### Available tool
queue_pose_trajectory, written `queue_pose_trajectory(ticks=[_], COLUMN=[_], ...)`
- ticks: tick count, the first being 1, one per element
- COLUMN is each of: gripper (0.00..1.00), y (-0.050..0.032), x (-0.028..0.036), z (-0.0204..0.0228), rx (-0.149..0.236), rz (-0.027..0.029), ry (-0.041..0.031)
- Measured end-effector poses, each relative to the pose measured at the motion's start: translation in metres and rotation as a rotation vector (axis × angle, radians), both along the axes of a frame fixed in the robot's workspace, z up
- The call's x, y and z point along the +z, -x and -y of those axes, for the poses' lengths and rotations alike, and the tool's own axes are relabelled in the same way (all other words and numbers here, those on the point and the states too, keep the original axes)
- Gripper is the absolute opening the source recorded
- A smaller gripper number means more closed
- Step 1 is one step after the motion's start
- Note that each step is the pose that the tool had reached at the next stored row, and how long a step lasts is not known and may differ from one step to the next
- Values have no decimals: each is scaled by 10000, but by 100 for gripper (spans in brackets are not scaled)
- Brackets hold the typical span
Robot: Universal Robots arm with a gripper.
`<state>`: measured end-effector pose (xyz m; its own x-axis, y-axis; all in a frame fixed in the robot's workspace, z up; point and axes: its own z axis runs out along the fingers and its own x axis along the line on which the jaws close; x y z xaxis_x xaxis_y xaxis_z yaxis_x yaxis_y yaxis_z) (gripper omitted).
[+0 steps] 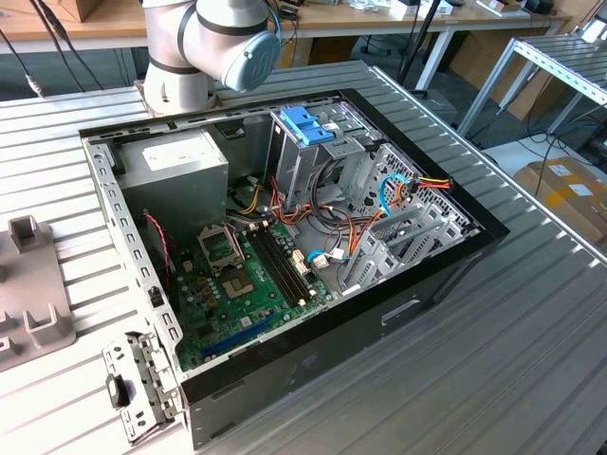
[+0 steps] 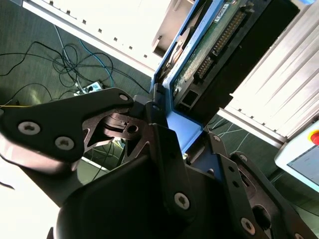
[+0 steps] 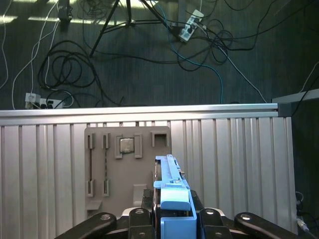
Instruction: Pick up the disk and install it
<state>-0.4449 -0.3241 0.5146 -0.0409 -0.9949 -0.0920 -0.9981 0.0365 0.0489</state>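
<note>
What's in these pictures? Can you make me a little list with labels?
disk: blue frame, on edge in the claw
claw: shut on the disk
tray: grey, lying on the table, holds a chip
table: ribbed metal
computer: case open, on the table
bracket: blue, atop the drive cage

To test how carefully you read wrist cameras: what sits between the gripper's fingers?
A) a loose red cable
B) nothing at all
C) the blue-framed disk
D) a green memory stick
C: in the first wrist view the gripper is shut on the disk, gripping its blue carrier frame.
</note>
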Motion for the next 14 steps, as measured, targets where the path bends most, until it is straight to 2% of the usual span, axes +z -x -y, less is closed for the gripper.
queue_pose_trajectory(ticks=[14], gripper=[37], y=[-30], x=[-1], z=[8], rx=[0], rz=[1], ry=[-1])
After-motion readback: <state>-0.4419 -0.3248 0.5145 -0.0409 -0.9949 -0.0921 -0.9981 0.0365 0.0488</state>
